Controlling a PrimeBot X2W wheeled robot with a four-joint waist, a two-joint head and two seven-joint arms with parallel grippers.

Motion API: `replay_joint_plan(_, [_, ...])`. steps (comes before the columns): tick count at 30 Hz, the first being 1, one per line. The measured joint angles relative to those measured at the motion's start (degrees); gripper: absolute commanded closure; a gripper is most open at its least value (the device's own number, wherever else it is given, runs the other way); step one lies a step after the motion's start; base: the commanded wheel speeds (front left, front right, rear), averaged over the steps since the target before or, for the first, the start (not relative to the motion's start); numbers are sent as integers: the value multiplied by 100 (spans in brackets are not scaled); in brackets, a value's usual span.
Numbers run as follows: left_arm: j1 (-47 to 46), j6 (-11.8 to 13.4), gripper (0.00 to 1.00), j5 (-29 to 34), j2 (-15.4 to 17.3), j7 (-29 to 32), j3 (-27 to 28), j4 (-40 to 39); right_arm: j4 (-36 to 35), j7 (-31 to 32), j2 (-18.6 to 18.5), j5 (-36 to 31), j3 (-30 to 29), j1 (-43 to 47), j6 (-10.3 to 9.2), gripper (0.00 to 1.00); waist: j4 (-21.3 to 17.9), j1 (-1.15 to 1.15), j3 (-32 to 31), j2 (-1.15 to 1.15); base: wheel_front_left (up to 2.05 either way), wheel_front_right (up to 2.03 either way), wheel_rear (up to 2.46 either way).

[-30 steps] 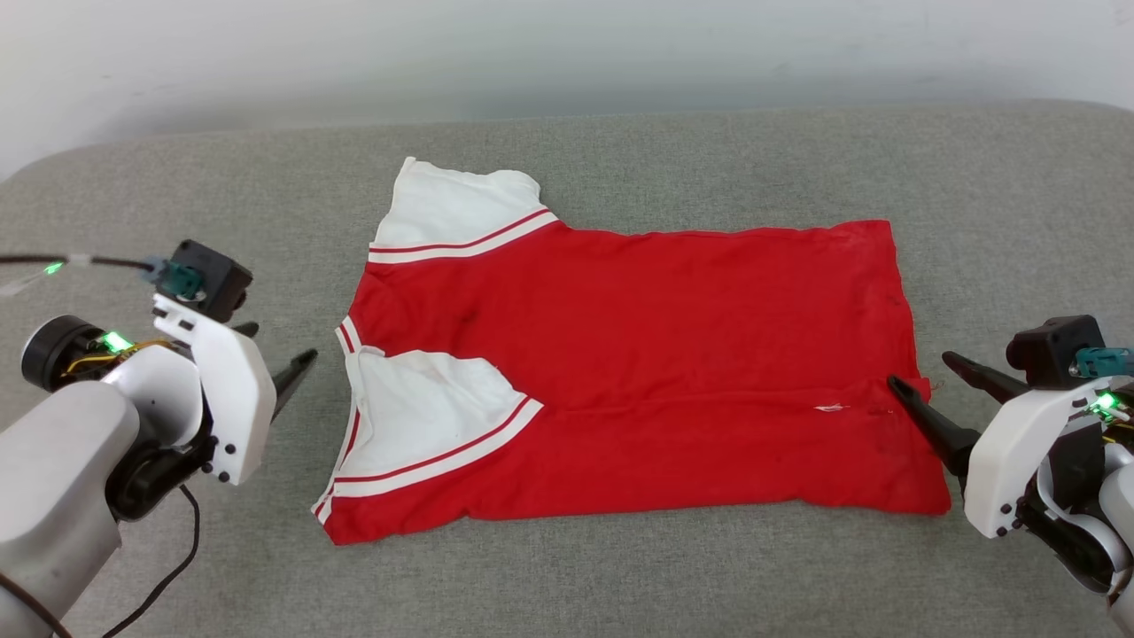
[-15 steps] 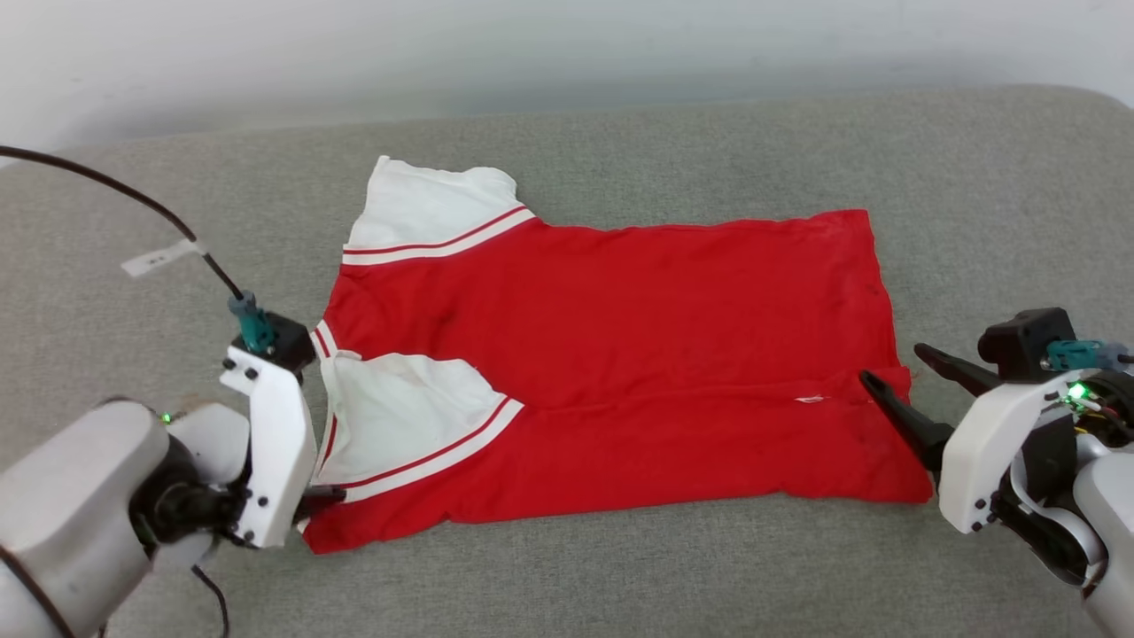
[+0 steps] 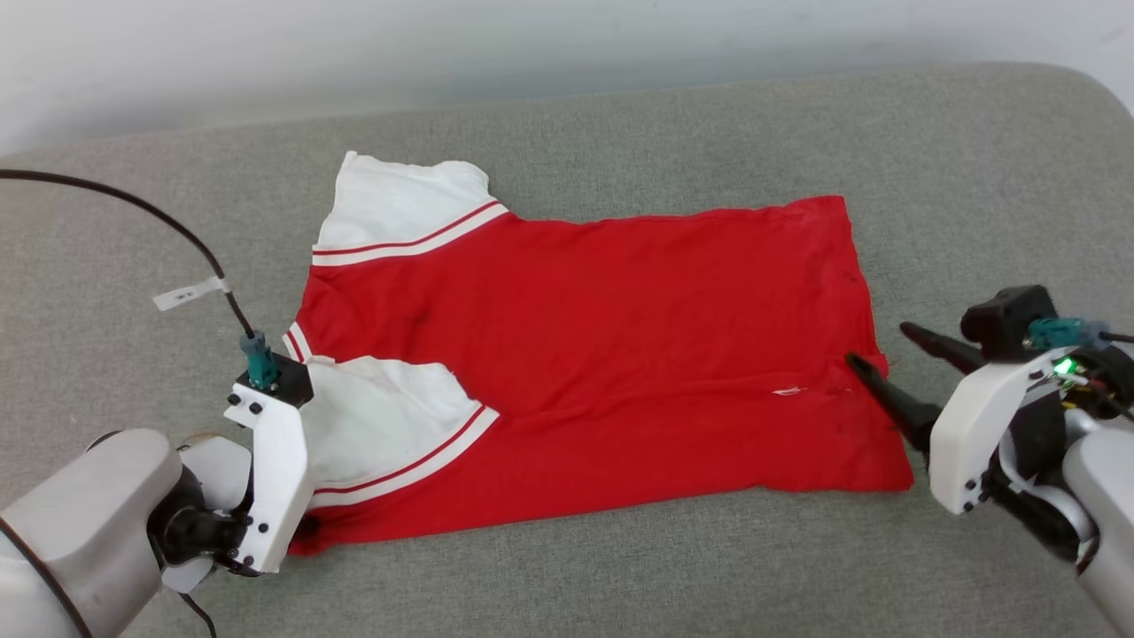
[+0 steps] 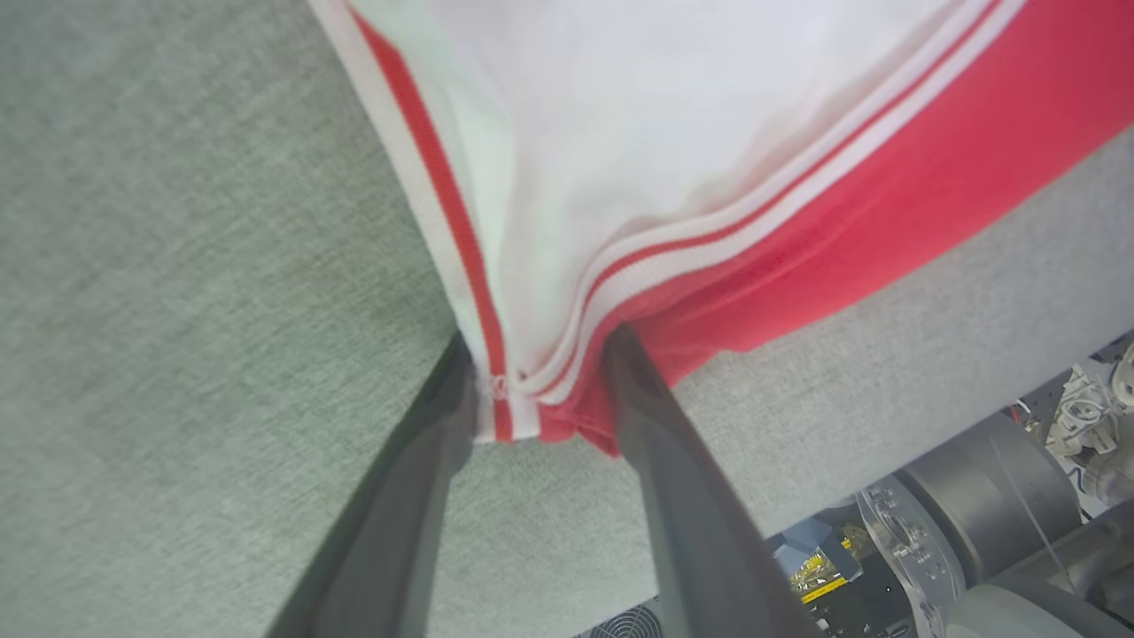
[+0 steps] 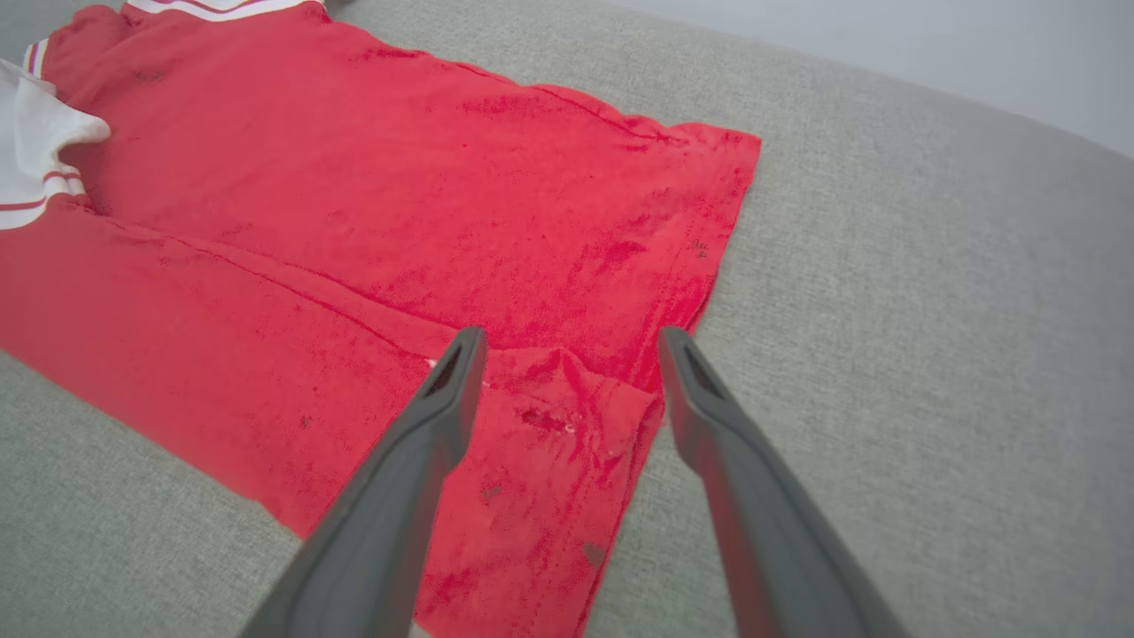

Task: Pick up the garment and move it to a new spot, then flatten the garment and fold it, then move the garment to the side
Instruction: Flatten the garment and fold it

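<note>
Entry, from the remote station. The grey woven-fabric cushion surface (image 3: 620, 576) is spanning the head view, with a pale wall (image 3: 532, 44) running behind it.

The red jersey-style garment with white short sleeves and red-and-white striped trim (image 3: 620, 319) is lying flat in the middle of the cushion, sleeve end toward my left arm, hem end toward my right. The near sleeve is lying folded over onto the red body, and a long crease is running along the near third.

The left gripper (image 4: 540, 341) is sitting low at the near left corner of the garment. In the left wrist view its two dark fingers are standing apart, with the striped sleeve corner lying between them and touching both. I am not seeing a pinch.

The right gripper (image 3: 877, 344) is hovering at the hem end, fingers spread wide. One finger is reaching over the red cloth, the other over bare cushion just beside the edge.

A thin black cable (image 3: 133, 208) is arcing to the left wrist, carrying a small white tag (image 3: 189, 293). A green light (image 3: 1060, 365) is glowing on the right wrist.
</note>
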Motion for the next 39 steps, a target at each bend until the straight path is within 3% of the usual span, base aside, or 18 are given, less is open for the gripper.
replay_joint_plan(5, [-59, -62, 100, 96, -59, -210, -94, -68, -192, 45, -308, 48, -2, -294, -1, 0, 52, 0, -179, 0, 0, 0, 0])
replay_joint_plan(8, [-64, -81, 100, 88, -93, -308, -145, -233, -392, 410, -626, 166, 98, -425, 0, 0, 119, 0, -306, 0, 0, 0, 0])
replay_joint_plan(15, [-162, -91, 100, 23, 89, -510, -149, -564, -1036, 2152, -1474, 917, 767, -781, 0, 0, 272, 0, -465, 0, 0, 0, 0])
replay_joint_plan(19, [-170, -97, 100, 23, 225, -655, -175, -790, -1199, 3201, -1781, 1367, 1203, -934, -1, 0, 298, 0, -385, 0, 0, 0, 0])
replay_joint_plan(22, [-168, -97, 100, 38, 254, -739, -197, -906, -1112, 3622, -1736, 1610, 1352, -1009, -1, 0, 328, 0, -301, 0, 0, 0, 0])
replay_joint_plan(26, [-168, -97, 100, 49, 275, -804, -198, -1012, -667, 3795, -1396, 1692, 1436, -1029, 0, 0, 377, 1, -166, 0, 0, 0, 0])
replay_joint_plan(33, [-208, -97, 100, 110, 256, -887, -186, -1129, 287, 3705, -724, 1771, 1544, -889, -1, 0, 507, 1, 112, 0, 0, 0, 0])
replay_joint_plan(39, [-177, -97, 100, 103, 242, -990, -187, -1144, 468, 3498, -604, 1919, 1629, -853, -12, 0, 556, 0, 204, 0, 0, 0, 0])
